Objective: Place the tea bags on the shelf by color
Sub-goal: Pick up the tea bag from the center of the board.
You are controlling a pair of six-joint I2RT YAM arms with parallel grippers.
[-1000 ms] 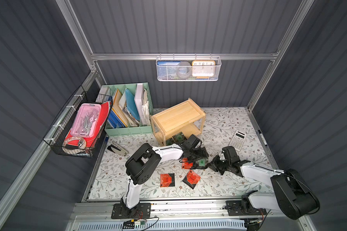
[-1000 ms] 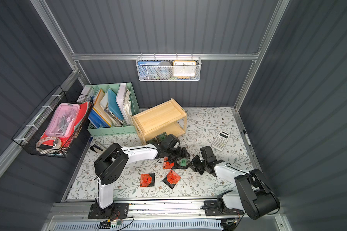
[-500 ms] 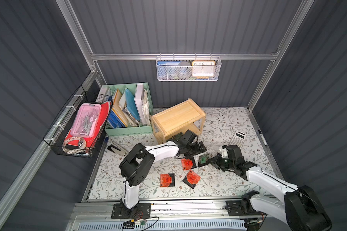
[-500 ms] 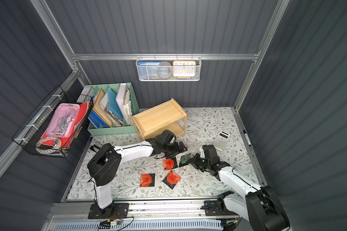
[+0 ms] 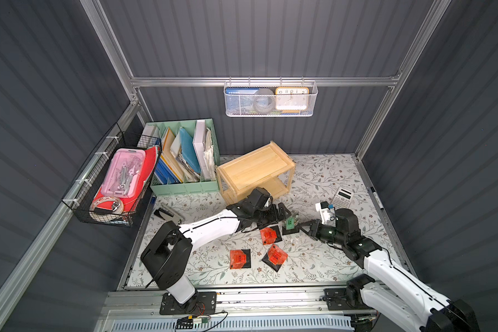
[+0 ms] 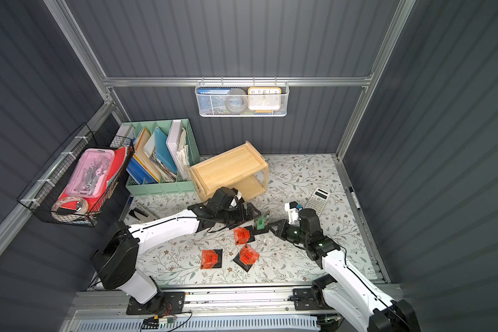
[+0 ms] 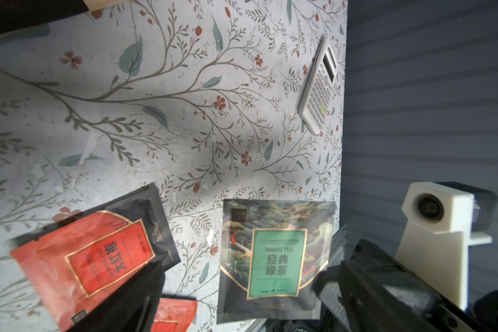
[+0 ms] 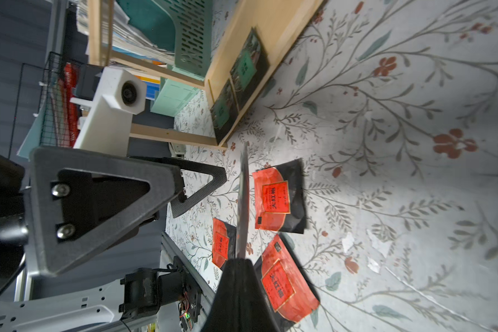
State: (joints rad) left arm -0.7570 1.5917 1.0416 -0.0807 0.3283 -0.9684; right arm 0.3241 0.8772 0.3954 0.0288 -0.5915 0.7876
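Right gripper (image 5: 303,227) is clamped on one edge of a green tea bag (image 5: 290,222) and holds it upright between the arms, probably so that it can go edge-first between the boards. The left gripper (image 5: 283,213) stands fully open just beside it. The shelf (image 5: 256,169) carries two shelved green bags (image 8: 245,67) on its lower board and nothing on its top board, while three orange-red tea bags (image 5: 269,235) lie on the mat (image 5: 314,258) in front.

Between the wide-spread left jaws and the right jaws stands a green-labelled square tea packet (image 5: 291,222), pinched on edge by the right jaws and filling that gap. Just behind the left jaws, a light wooden two-tier shelf (image 5: 256,169) blocks passage. Three orange-red square packets (image 5: 269,235) lie in front of both. Beyond the right jaws, bare floral desk (image 5: 314,178) runs to a white calculator (image 5: 342,197).
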